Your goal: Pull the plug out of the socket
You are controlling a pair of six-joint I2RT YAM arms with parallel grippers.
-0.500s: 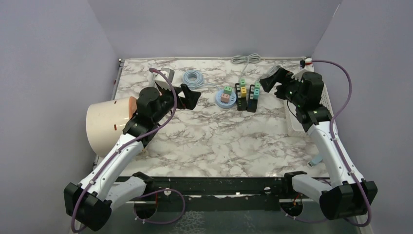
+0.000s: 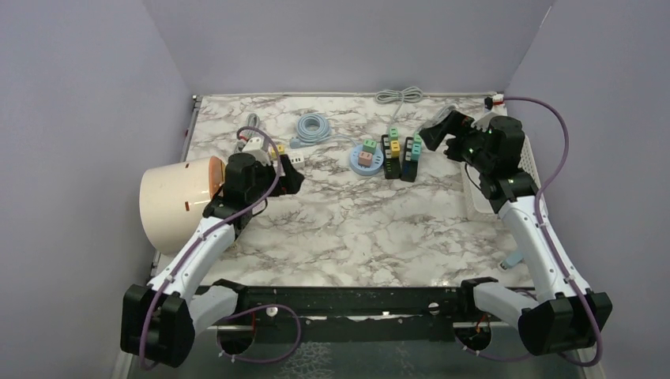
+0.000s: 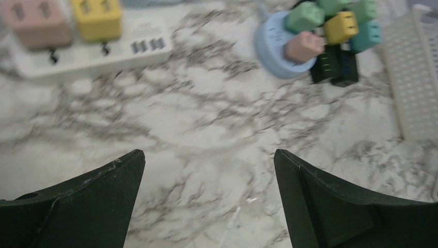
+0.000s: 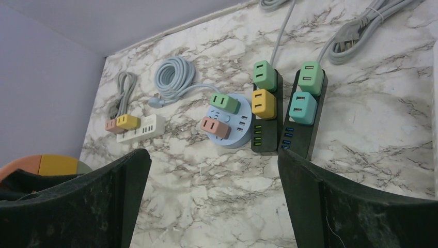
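Left pincer (image 3: pixel 209 160) hangs spread wide over the tabletop (image 3: pixel 206 119), empty, white power strip (image 3: pixel 77 57) at its eleven o'clock; right pincer (image 4: pixel 214 155) gapes, touching nothing.

Plugs (image 4: pixel 264 103) on pwr strips (image 4: pixel 265 137), rear table (image 4: pixel 206 199)

Both arms share one build: long, smooth white shells joined by chunky black joint housings. The left arm (image 2: pixel 193 249) and the right arm (image 2: pixel 540 237) each end at the near side in a bulky black base (image 2: pixel 152 328). A purple cable (image 2: pixel 555 126) runs along each arm in loose loops. The left gripper (image 3: pixel 207 155) and the right gripper (image 4: pixel 213 153) have matte black, wedge-shaped fingers (image 4: pixel 356 206) with pale, dusty scuffs along their edges.
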